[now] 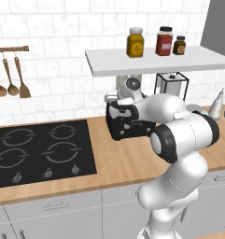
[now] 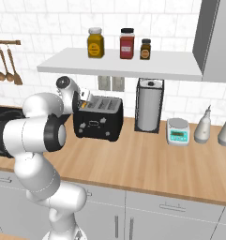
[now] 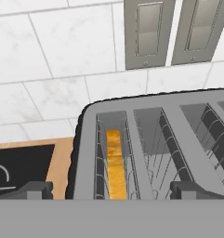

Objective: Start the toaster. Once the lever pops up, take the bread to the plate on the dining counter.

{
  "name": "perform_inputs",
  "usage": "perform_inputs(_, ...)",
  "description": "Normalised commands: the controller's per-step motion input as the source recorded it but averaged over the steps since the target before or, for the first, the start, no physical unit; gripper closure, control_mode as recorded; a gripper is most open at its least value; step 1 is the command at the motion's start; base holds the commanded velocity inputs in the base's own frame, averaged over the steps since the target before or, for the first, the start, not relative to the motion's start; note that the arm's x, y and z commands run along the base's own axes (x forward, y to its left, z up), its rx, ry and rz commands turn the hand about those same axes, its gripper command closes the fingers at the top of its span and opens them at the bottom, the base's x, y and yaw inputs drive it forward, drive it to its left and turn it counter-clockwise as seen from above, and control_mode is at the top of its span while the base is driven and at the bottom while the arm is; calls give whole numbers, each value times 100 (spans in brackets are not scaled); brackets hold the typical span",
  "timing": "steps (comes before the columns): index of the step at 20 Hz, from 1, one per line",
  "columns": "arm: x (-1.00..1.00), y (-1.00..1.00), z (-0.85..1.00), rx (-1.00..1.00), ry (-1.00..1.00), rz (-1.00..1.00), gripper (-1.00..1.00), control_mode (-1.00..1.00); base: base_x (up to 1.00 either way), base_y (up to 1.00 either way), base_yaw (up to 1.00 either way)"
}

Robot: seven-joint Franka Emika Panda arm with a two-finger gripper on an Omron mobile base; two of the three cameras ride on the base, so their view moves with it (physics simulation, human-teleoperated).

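The black toaster (image 2: 99,121) with its silvery top (image 3: 178,116) stands on the wood worktop against the tiled wall. The bread (image 3: 114,162) sits upright and low in the toaster's leftmost slot, only its golden top edge showing. My gripper (image 3: 112,190) hangs just above that end of the toaster, open, with one fingertip (image 3: 34,189) left of the toaster body and the other over the middle slots. From the base, the gripper (image 2: 84,100) is at the toaster's left end, and the arm covers most of the toaster (image 1: 132,128). The plate and the dining counter are out of view.
A black hob (image 1: 39,149) lies left of the toaster. Low overhead is a white shelf (image 2: 119,65) carrying three jars. A paper towel holder (image 2: 148,107), a small scale (image 2: 178,131) and two bottles (image 2: 202,125) stand to the right. Utensils (image 1: 11,79) hang on the wall.
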Motion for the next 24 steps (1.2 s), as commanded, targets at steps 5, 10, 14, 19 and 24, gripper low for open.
perform_inputs(5, 0, 0, 0, 0, 0, 0, -100, -100, 0, 0, 0)
perform_inputs(10, 0, 0, 0, 0, 0, 0, -100, -100, 0, 0, 0)
perform_inputs(14, 0, 0, 0, 0, 0, 0, -100, -100, 0, 0, 0)
perform_inputs(19, 0, 0, 0, 0, 0, 0, -100, -100, 0, 0, 0)
perform_inputs(24, 0, 0, 0, 0, 0, 0, -100, -100, 0, 0, 0)
